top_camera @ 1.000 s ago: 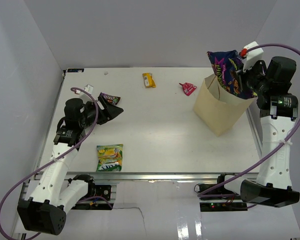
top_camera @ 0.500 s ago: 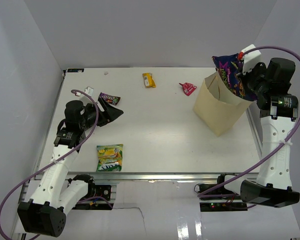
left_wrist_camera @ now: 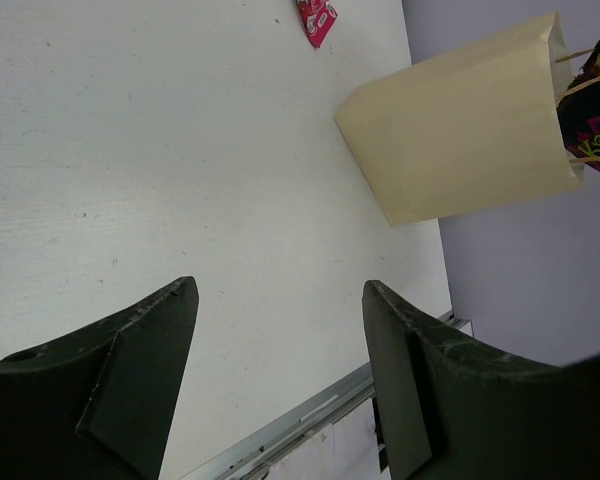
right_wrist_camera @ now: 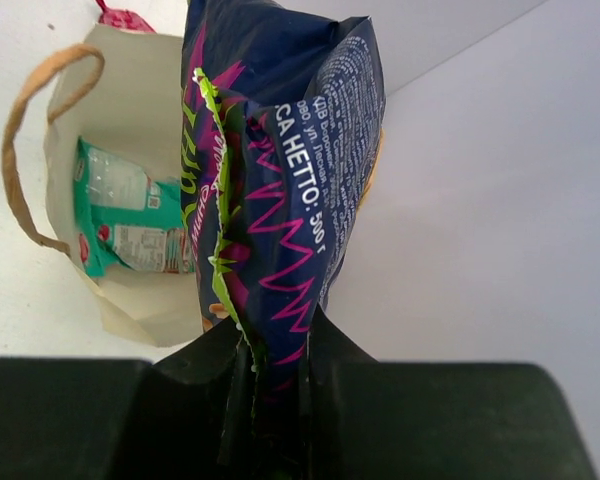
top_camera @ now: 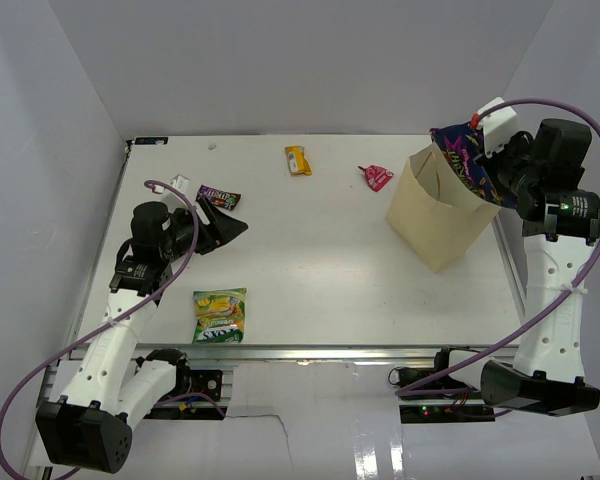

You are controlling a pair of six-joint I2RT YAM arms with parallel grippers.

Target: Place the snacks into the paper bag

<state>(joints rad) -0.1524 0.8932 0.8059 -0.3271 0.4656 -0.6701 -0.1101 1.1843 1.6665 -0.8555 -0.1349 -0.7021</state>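
My right gripper is shut on the large dark blue-purple bag, holding it above the far right rim of the tan paper bag, which also shows in the left wrist view. The teal-white bag lies inside the paper bag. My left gripper is open and empty, next to the small brown packet. The green-yellow bag lies near the front left. The small yellow wrapper and the small pink-red wrapper lie at the back.
A small white tag lies at the far left. The grey side wall stands just right of the paper bag. The table's front rail runs along the near edge.
My right gripper has drawn the dark blue-purple bag to the right and down, closer over the paper bag's far rim. The left arm has barely moved.
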